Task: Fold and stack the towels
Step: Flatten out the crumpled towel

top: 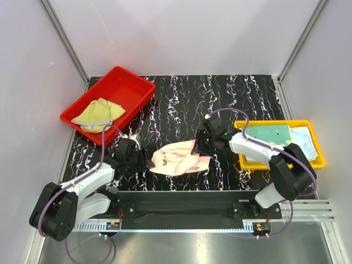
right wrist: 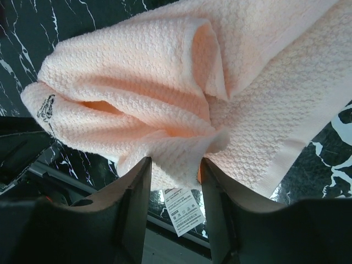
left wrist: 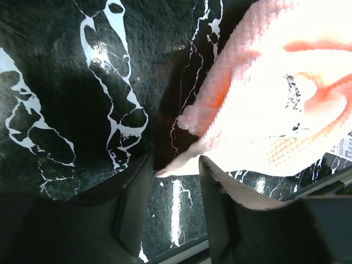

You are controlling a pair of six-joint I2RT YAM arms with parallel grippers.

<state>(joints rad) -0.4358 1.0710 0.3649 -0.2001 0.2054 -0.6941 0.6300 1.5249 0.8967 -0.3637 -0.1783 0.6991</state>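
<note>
Soft, light and floppy, the pink towel (top: pixel 177 159) lies on the tabletop (top: pixel 181 99) between both arms, with the right tool (right wrist: pixel 175 165) parted around a bunched edge and the left tool (left wrist: pixel 175 166) narrowly parted around a corner, its grip unclear, and corners look the best hold.

Left wrist view: pink towel (left wrist: pixel 258 110) blown out to near white, weave mostly lost, cut off at top and right edges. Right wrist view: same towel runs past top and right edges; label (right wrist: pixel 183 212) print too small to read; whether right jaws pinch the fold, cannot tell. Top view: right arm (top: pixel 253 146) covers part of teal towel (top: pixel 272 133).
</note>
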